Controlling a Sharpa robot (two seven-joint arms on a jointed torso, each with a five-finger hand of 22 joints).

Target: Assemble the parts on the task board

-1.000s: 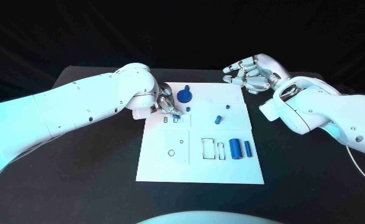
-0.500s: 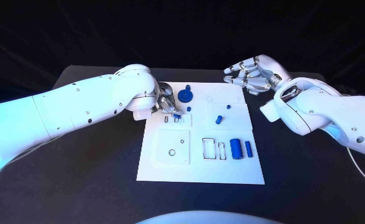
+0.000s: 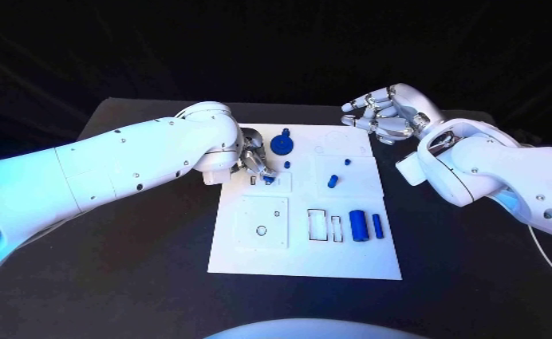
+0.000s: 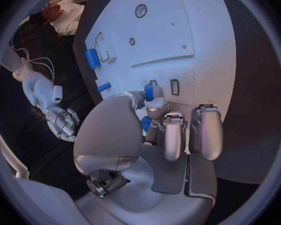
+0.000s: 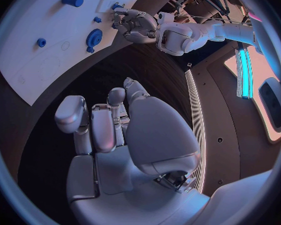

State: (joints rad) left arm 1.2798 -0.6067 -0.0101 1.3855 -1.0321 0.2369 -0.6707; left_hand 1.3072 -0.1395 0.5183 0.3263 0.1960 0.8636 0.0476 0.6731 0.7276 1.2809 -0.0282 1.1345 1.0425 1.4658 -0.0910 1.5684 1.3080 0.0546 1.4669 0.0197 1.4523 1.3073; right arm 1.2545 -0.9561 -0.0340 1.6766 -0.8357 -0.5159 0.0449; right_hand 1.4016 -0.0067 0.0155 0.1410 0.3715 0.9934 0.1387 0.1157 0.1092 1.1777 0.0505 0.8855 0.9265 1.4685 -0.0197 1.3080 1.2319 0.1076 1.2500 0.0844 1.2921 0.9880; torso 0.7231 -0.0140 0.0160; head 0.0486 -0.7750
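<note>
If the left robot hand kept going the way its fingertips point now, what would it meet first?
Most likely the white task board: the left robot hand points down at a small rectangular slot, pinching a small blue part. Depth is unclear.

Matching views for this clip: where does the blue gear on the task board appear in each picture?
Head view: blue gear near the task board's far edge, beside the left robot hand.
Left wrist view: I cannot make it out.
Right wrist view: blue gear near the board's edge.
Shared landmark: the left robot hand.

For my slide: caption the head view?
Left hand holds a blue part over the white board; right hand waits.
</note>
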